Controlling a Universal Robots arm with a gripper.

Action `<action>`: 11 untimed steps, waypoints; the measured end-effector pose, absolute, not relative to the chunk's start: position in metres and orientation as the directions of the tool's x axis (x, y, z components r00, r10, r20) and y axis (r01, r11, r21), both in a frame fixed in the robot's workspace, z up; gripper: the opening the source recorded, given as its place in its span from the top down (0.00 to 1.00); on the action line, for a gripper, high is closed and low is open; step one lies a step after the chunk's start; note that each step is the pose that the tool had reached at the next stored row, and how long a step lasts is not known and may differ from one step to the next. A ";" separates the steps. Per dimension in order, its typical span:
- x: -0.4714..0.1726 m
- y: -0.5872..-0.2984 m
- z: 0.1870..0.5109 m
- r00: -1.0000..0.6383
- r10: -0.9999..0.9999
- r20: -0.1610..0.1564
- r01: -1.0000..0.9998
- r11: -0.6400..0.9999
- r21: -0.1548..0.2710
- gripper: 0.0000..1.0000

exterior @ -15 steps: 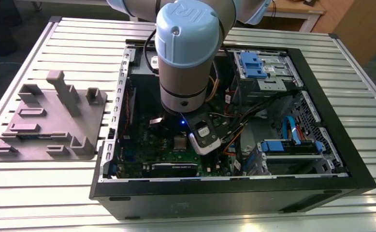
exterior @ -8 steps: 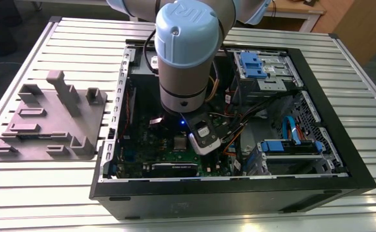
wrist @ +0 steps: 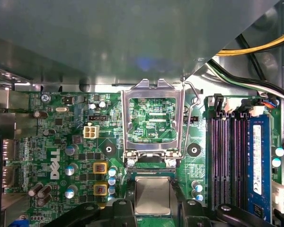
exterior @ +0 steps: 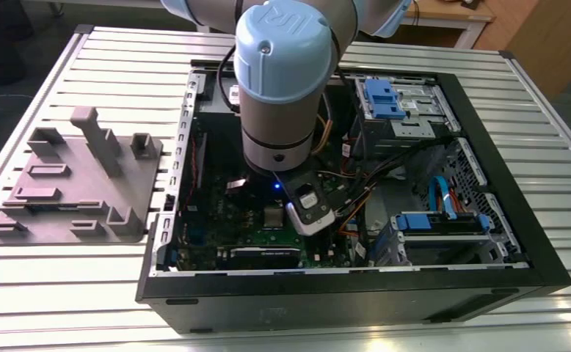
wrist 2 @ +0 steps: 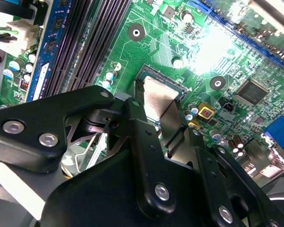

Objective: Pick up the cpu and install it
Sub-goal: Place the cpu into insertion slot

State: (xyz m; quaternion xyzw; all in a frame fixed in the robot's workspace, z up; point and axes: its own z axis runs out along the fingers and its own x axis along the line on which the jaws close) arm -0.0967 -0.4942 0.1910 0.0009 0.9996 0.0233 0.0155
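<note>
Grey tray [exterior: 70,187] noted at the exterior view's left, well apart from the computer case [exterior: 364,293]. Inside it, the gripper [wrist: 153,202] is closed narrowly on the cpu [wrist: 153,194], held at the socket [wrist: 151,175] beside the raised load frame [wrist: 153,120] (seating unconfirmed). Socket pins could be bent if the chip is released tilted or offset.

The arm's big blue wrist joint [exterior: 280,81] hangs right over the open case in the exterior view, blocking a good stretch of the motherboard [exterior: 256,238], and whatever sits under the gripper [exterior: 293,218] is covered too. In the second wrist view the gripper's black linkage hides the near part of the cpu [wrist 2: 157,97], and glare [wrist 2: 213,45] washes out the board nearby. In the first wrist view a blurred grey surface [wrist: 109,38] lies beyond the raised socket frame [wrist: 153,120]; can't tell what it is.
</note>
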 end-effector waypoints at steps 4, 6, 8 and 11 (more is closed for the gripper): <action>-0.097 -0.496 0.191 -1.000 0.003 -0.031 0.002 0.999 0.047 0.61; -0.097 -0.496 0.191 -1.000 0.003 -0.031 0.002 0.999 0.047 0.61; -0.097 -0.496 0.191 -1.000 0.003 -0.031 0.002 0.999 0.047 0.61; -0.097 -0.496 0.191 -1.000 0.003 -0.031 0.002 0.999 0.047 0.61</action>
